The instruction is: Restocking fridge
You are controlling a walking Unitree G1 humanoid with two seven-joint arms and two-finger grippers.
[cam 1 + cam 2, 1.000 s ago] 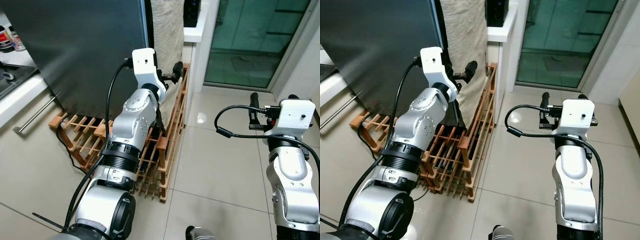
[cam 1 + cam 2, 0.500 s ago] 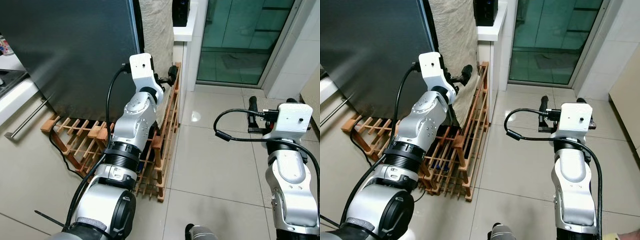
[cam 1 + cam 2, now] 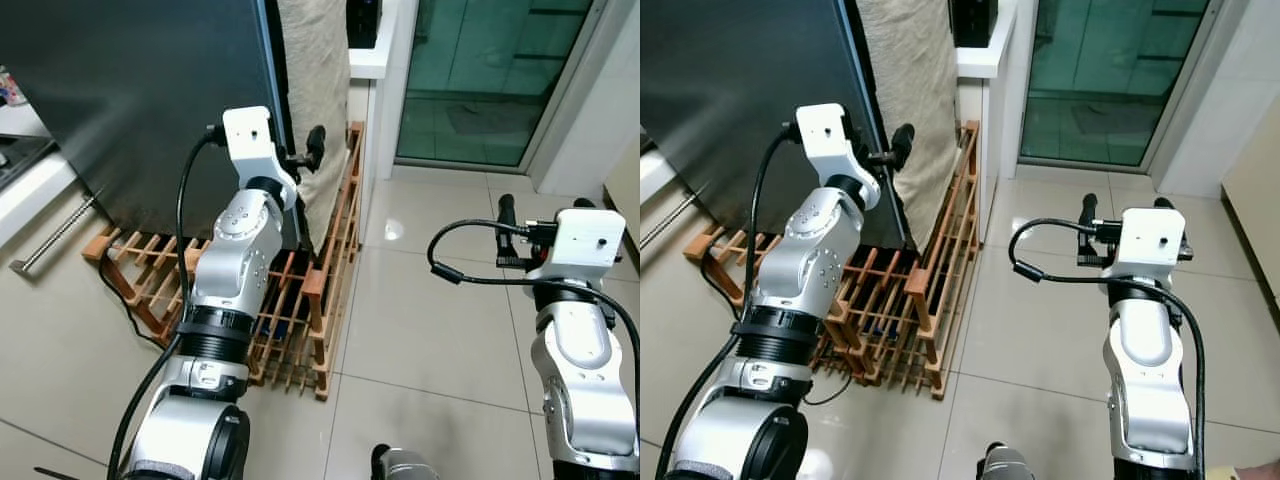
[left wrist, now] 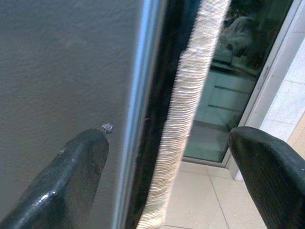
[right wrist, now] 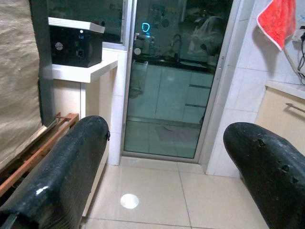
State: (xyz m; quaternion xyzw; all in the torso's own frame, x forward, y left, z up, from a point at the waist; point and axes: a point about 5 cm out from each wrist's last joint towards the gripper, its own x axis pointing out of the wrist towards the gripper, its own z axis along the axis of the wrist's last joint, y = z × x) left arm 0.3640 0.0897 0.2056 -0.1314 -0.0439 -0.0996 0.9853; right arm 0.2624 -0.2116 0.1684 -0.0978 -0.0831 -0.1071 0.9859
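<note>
Left end effector [image 4: 167,176] raised at the right edge of the dark fridge door [image 3: 140,100], fingers spread wide, straddling the door's metal edge and the beige cloth [image 3: 318,90] hanging just beside it; empty. Right end effector [image 5: 171,176] held out over the tiled floor [image 3: 430,330], well apart from the fridge, fingers also spread, empty. Wooden rack [image 3: 330,270] down on the floor against the fridge base.

Our black-fingered silver arms flank a dark grey fridge [image 3: 150,90], beige woven cloth [image 3: 315,80], brown wooden rack [image 3: 320,290], and pale tiles [image 3: 430,340].
</note>
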